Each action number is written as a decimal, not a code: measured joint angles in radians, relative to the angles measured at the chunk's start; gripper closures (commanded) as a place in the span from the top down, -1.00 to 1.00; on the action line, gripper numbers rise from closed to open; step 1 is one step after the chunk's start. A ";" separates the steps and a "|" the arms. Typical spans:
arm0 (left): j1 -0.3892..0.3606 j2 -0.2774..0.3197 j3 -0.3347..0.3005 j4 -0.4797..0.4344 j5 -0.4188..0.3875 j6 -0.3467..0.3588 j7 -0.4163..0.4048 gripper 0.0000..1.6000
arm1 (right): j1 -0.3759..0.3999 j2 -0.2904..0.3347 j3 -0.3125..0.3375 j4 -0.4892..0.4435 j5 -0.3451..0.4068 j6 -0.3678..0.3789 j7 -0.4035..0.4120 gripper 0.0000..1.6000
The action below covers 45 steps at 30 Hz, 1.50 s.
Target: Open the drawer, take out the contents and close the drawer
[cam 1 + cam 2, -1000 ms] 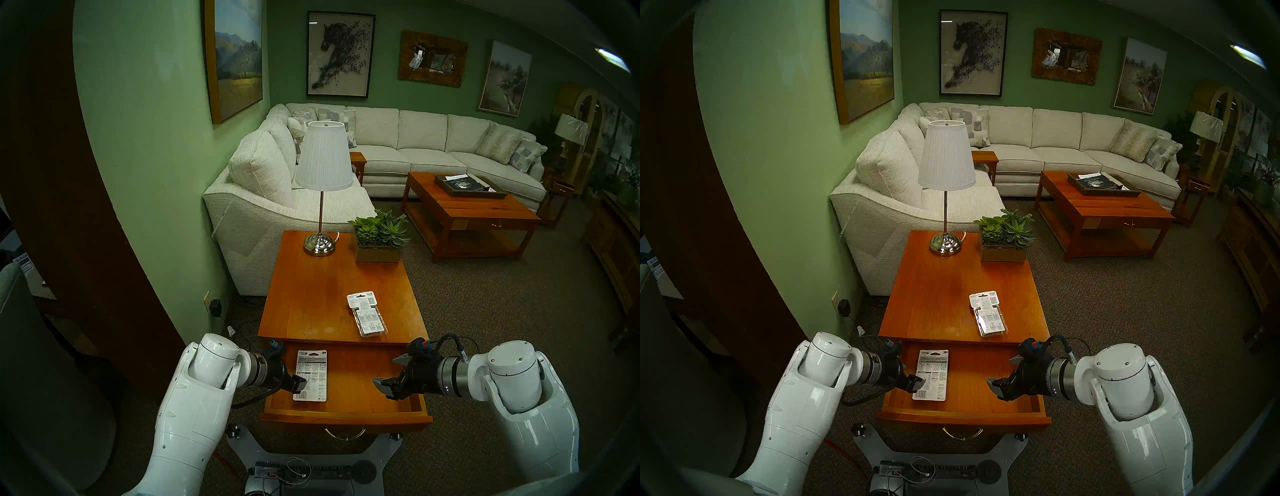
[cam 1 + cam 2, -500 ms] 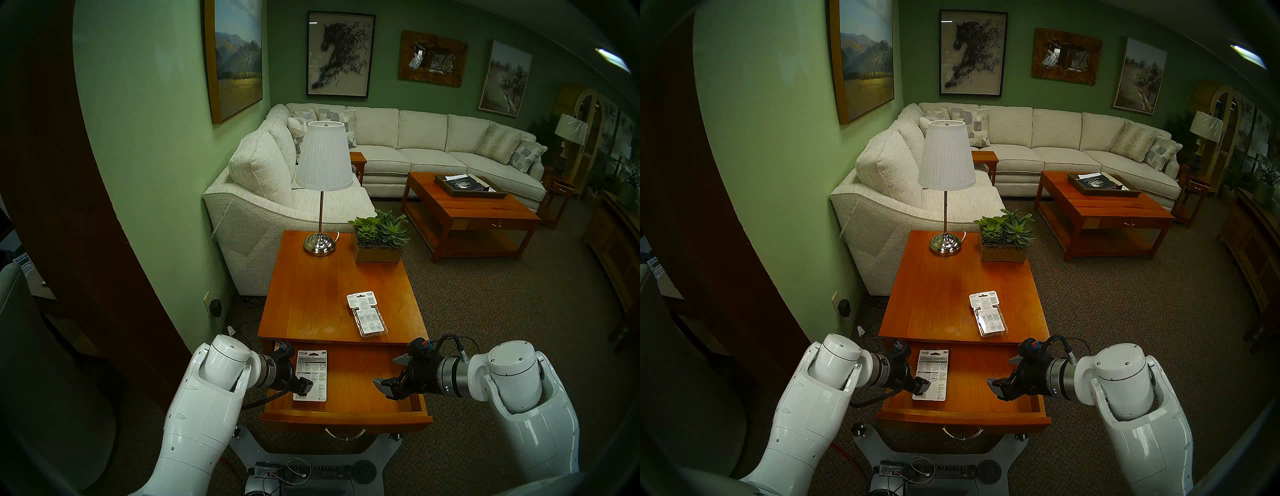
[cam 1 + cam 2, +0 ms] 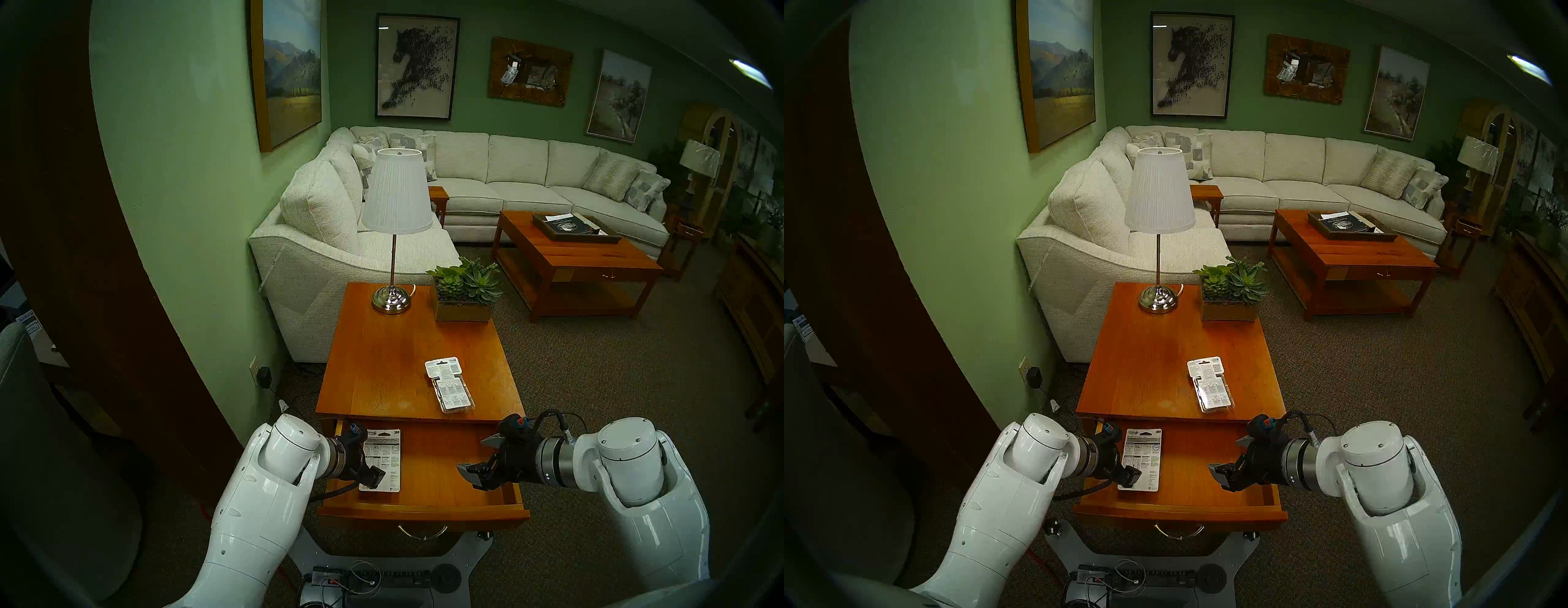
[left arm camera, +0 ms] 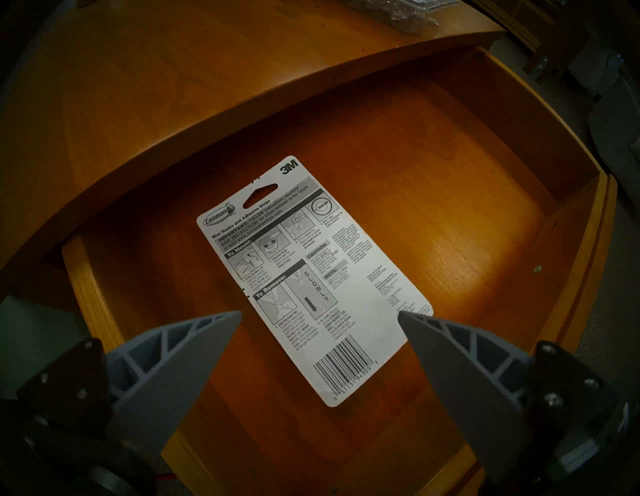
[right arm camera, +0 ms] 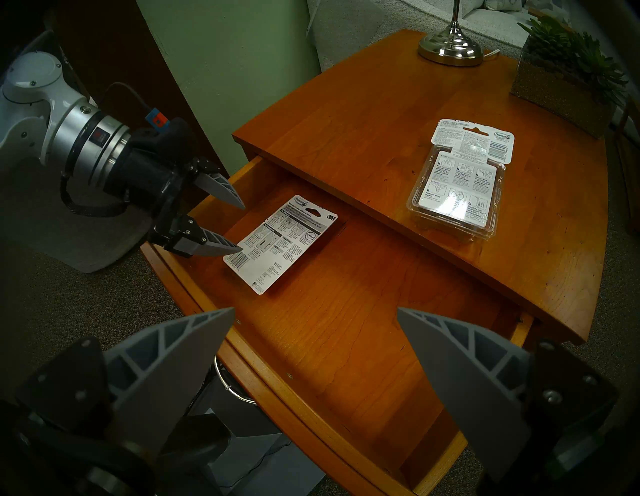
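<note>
The orange-brown wooden drawer [image 3: 445, 471] stands pulled out of the side table, its silver bail handle [image 3: 422, 533] at the front. A flat white printed card [image 3: 386, 450] with a barcode and 3M mark lies in the drawer's left half. My left gripper [image 3: 373, 467] hovers open just over the card's near, barcode end [image 4: 346, 367], with nothing between the fingers. On the table top lies a clear blister pack [image 3: 450, 384] with a white header card. Above the drawer's right side, my right gripper [image 3: 471, 455] hangs open and empty.
At the far end of the side table [image 3: 382, 361] stand a lamp [image 3: 391, 299] and a succulent planter [image 3: 464, 303]. A white sofa [image 3: 322, 254] is beyond it and a green wall [image 3: 191, 254] to the left. My base [image 3: 382, 573] sits under the drawer front.
My left arm has moved slightly right and down, keeping its open gripper over the card. The right arm, card and blister pack have not moved.
</note>
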 measured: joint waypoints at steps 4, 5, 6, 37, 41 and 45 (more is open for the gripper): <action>-0.003 -0.004 0.014 0.012 0.016 -0.011 0.022 1.00 | 0.000 0.000 0.000 0.000 0.000 0.000 0.000 1.00; -0.003 -0.004 0.016 0.014 0.019 -0.013 0.026 1.00 | 0.000 0.000 0.000 0.000 0.000 0.000 0.000 1.00; -0.004 -0.006 0.020 0.018 0.023 -0.016 0.032 1.00 | 0.000 0.000 0.000 0.000 0.000 0.000 0.000 1.00; -0.063 -0.053 0.044 0.183 0.035 -0.053 0.114 1.00 | 0.000 0.001 0.000 0.000 0.000 0.000 0.000 1.00; -0.075 -0.056 0.044 0.203 0.028 -0.053 0.117 1.00 | 0.000 0.001 0.000 0.000 0.001 0.000 0.000 1.00; -0.092 -0.061 0.044 0.226 0.019 -0.055 0.121 1.00 | 0.000 0.001 0.000 0.000 0.001 0.000 0.000 1.00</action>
